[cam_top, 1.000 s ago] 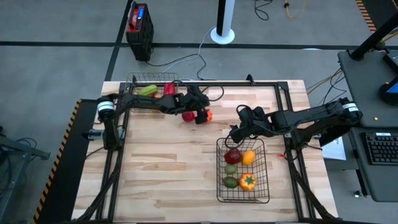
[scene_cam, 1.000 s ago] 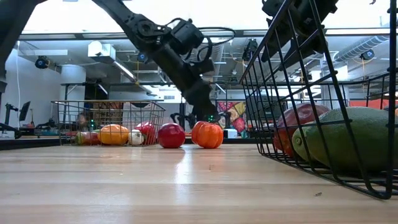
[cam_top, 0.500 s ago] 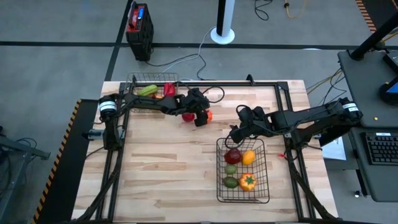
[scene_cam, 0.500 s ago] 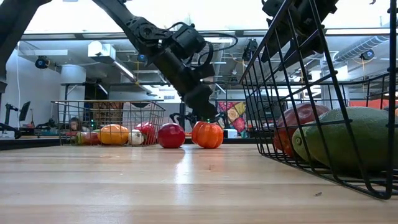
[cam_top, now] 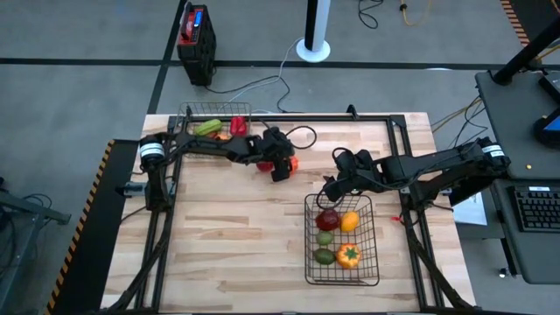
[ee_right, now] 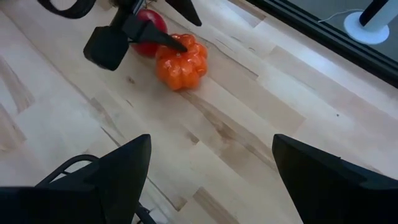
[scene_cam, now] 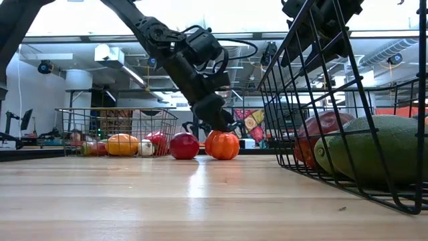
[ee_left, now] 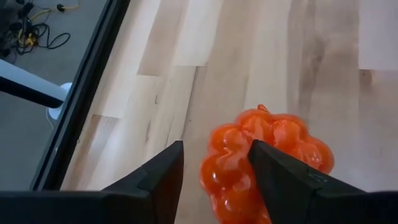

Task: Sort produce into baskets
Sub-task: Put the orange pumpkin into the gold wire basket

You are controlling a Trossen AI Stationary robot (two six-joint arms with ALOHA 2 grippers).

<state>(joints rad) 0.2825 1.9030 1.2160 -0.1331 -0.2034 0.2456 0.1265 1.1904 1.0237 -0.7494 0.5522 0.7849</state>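
An orange ribbed piece of produce (cam_top: 292, 162) rests on the table next to a red round one (cam_top: 264, 164). My left gripper (cam_top: 282, 168) is open and right over the orange piece, which shows between its two fingers in the left wrist view (ee_left: 267, 155). My right gripper (cam_top: 332, 188) is open and empty above the far end of the larger basket (cam_top: 307, 241), which holds red, orange and green pieces. The smaller basket (cam_top: 214, 108) at the far left holds more pieces. My left gripper comes slanting down from the table's left, with one finger (ee_left: 283, 180) over the orange piece's side (ee_left: 249, 134) and the other (ee_left: 158, 180) beside it. I cannot tell whether either finger touches it. The piece sits on the table.
The red round piece (scene_cam: 184, 145) lies close to the left of the orange one (scene_cam: 223, 144). The larger basket's wire wall (scene_cam: 294, 100) stands at the right. A dark frame rail runs along the table's far edge. Bare wood lies between the two baskets.
My left gripper has come down a little and toward the table's near edge, closer onto the orange piece. The orange and red pieces have stayed where they were.
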